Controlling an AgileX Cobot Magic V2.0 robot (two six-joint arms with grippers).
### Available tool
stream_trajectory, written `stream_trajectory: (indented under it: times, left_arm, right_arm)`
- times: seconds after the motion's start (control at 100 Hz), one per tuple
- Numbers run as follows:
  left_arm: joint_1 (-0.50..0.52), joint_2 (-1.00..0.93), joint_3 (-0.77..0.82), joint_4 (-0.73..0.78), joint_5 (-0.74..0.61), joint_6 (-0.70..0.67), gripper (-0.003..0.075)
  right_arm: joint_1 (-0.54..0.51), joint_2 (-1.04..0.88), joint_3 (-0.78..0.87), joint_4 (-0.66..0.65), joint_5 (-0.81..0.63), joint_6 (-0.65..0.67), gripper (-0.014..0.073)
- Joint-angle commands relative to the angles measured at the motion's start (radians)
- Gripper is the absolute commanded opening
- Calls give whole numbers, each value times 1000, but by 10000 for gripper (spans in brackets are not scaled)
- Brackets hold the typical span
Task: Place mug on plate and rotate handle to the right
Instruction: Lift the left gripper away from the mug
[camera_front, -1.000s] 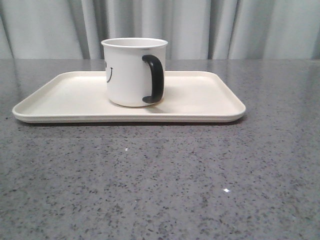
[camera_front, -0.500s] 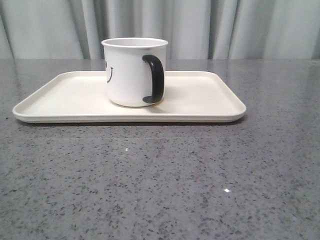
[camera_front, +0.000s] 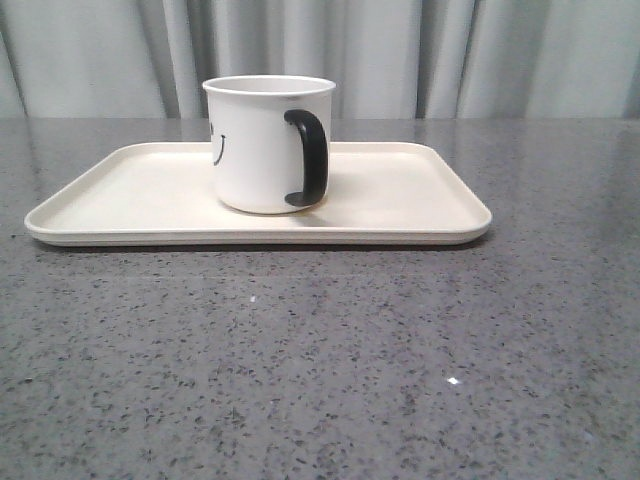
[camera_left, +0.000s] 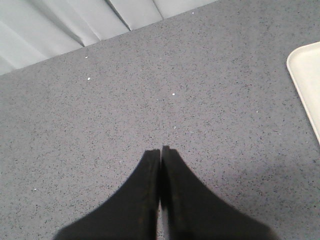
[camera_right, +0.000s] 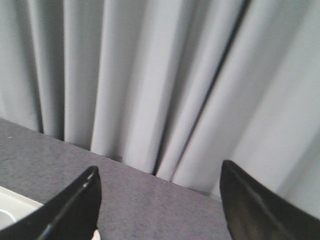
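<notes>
The white mug (camera_front: 260, 145) with part of a black smiley on its side stands upright on the cream plate (camera_front: 120, 200), near its middle. Its black handle (camera_front: 310, 158) faces toward the camera and slightly right. No gripper shows in the front view. In the left wrist view my left gripper (camera_left: 160, 149) is shut with nothing between its fingers, over bare grey table, and a corner of the plate (camera_left: 307, 80) lies off to one side. In the right wrist view my right gripper (camera_right: 159, 171) is wide open and empty, facing the curtain, with an edge of the plate (camera_right: 12, 206) beside one finger.
The speckled grey table (camera_front: 320, 360) stretches in front of the plate. A pale grey curtain (camera_front: 400, 55) hangs along the table's far edge.
</notes>
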Motion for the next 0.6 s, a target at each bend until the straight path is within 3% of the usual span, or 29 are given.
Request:
stream_trajectory:
  times: [0.0,0.18,0.59]
  left_arm:
    - [2,-6,-23,28,-47,-11,-20]
    - [2,-6,-23,28,-47,-11,-20]
    - [2,-6,-23,28,-44,-11,-20]
  right_arm:
    - [43,60,-103,56,-19,-49,509]
    - [131,214,-230,68,119,-51,509]
    - [286,439,-248,71,187,-53,509]
